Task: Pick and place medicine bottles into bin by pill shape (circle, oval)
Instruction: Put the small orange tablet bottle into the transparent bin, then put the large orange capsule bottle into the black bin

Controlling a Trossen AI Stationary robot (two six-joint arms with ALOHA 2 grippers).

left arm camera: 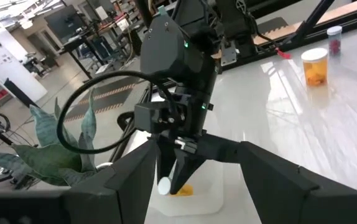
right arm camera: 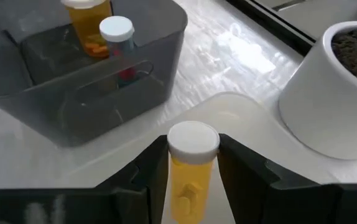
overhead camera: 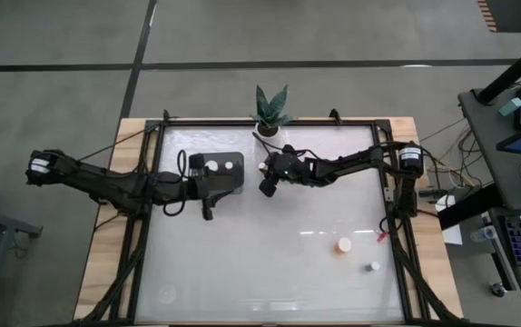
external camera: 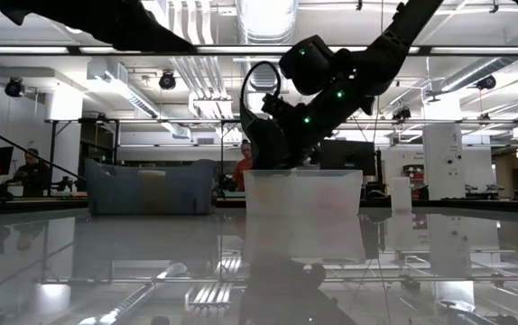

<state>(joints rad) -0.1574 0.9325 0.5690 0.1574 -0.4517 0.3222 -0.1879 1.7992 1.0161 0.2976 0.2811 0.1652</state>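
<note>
Right gripper point(right arm camera: 194, 186) hangs over the clear bin point(external camera: 302, 203), just beside the potted plant point(overhead camera: 271, 111), fingers clamped on an amber bottle point(right arm camera: 191, 168) with a white cap. The bottle is upright between the fingers, above the bin floor; in the left wrist view the same bottle point(left arm camera: 175, 186) shows at the fingertips, low inside the clear bin point(left arm camera: 197, 202). Whether it touches the floor cannot be told.

Dark grey bin point(overhead camera: 218, 169) sits to the left of the clear bin, close to it but apart. Inside it, in the right wrist view, stand an amber bottle with orange pills point(right arm camera: 90, 25) and a smaller white-capped bottle with red contents point(right arm camera: 117, 46), touching or nearly so.

Left gripper point(overhead camera: 208, 211) waits beside the dark grey bin, on the side away from the plant, fingers about half open with nothing between them point(left arm camera: 129, 180).

Two more bottles stand on the table point(overhead camera: 242, 272) well away from the plant, toward the right arm's base: an amber one point(overhead camera: 344, 245) and a smaller one with red contents point(overhead camera: 374, 267), near each other, apart. Both upright in the left wrist view.

Low view: people in the room behind the table, one point(external camera: 32, 171) beyond the dark grey bin.
</note>
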